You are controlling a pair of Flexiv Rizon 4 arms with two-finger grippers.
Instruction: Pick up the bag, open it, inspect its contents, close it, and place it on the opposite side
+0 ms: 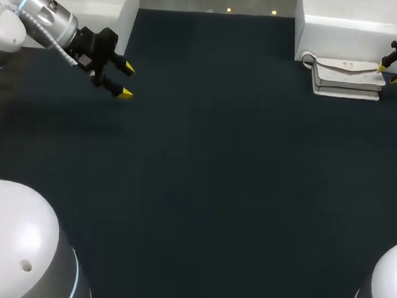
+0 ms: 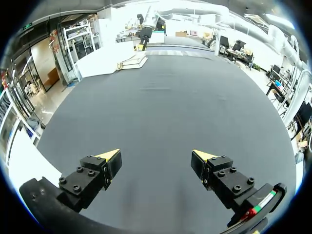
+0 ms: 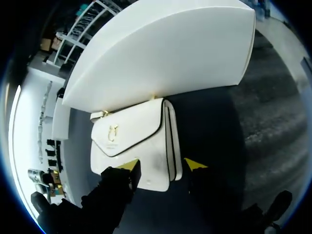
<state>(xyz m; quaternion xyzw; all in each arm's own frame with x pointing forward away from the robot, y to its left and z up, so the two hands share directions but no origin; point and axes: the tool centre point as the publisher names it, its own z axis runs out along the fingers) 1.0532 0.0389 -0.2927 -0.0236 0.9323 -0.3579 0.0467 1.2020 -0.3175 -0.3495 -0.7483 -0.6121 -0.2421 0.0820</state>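
White leather-look flap bag (image 1: 346, 77) lies flat at two o'clock on the dark counter (image 1: 204, 163), probably light, stiff and slick, so close your open right pincer (image 3: 161, 165) across its edge; your left pincer (image 2: 156, 156) hangs open.

Bag (image 3: 136, 141) white, thin dark piping, gold clasp — table (image 1: 203, 176) plain dark navy.

The bag (image 1: 346, 77) lies flat at the far right of the counter (image 1: 211, 163), just in front of a box (image 1: 361, 20), with the right hand (image 1: 390, 74) at its right end and the left hand (image 1: 126, 80) over the far left, well apart.
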